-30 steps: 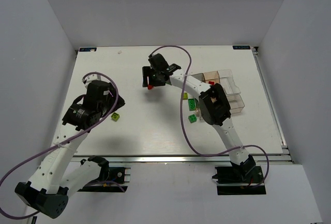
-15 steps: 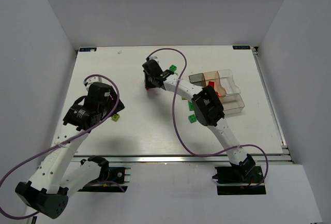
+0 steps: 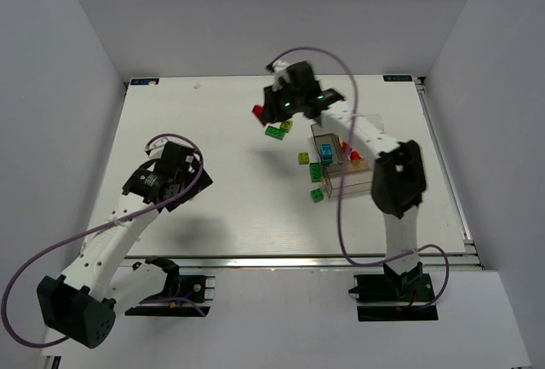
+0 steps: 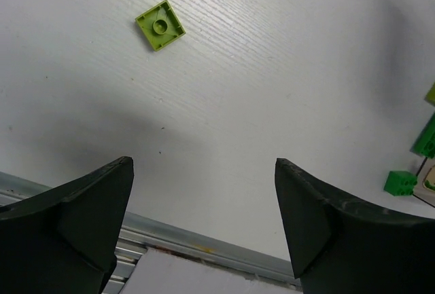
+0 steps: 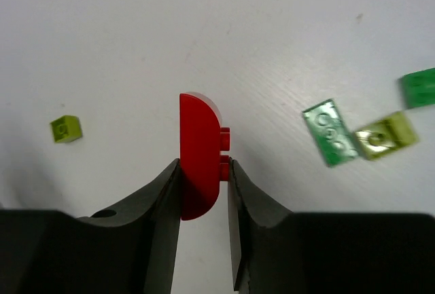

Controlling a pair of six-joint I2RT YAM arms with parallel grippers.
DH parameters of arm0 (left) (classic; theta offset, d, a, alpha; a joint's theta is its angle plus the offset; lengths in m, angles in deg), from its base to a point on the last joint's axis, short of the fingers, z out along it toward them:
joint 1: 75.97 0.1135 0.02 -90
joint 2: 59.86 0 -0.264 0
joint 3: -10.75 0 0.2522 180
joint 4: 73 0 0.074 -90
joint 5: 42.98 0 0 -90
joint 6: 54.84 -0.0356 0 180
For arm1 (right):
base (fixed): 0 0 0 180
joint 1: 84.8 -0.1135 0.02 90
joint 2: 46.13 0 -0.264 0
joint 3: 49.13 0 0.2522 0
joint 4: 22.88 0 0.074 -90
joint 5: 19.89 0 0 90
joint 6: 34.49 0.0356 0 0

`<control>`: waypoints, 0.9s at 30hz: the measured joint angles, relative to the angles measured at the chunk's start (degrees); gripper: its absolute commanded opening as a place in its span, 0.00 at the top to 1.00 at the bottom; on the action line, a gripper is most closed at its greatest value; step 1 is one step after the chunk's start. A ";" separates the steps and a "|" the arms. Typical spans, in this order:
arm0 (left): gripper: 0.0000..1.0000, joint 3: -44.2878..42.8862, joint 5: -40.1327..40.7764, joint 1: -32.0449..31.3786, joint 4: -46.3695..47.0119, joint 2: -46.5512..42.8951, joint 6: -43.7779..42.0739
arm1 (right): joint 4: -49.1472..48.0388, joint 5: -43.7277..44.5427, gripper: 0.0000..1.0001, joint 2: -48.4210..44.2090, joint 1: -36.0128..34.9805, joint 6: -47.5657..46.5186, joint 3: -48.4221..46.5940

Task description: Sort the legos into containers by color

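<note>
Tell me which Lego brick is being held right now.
The red, round-ended plastic brick, pinched in the right hand; the green and yellow-green bricks nearby lie loose on the white table.

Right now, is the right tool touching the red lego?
Touching. The right wrist view shows the right tool clamped on the red lego, a finger pressed against each face, no gap.

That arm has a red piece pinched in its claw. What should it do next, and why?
Probably carry the red brick, clamped in the right gripper, over to the container, above the compartment where red bricks already lie. The brick is gripped but not yet over it.
</note>
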 measured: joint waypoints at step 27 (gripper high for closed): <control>0.03 4.74 -1.20 0.00 10.88 13.38 5.88 | 13.57 -11.02 0.39 -21.88 35.87 -21.77 30.40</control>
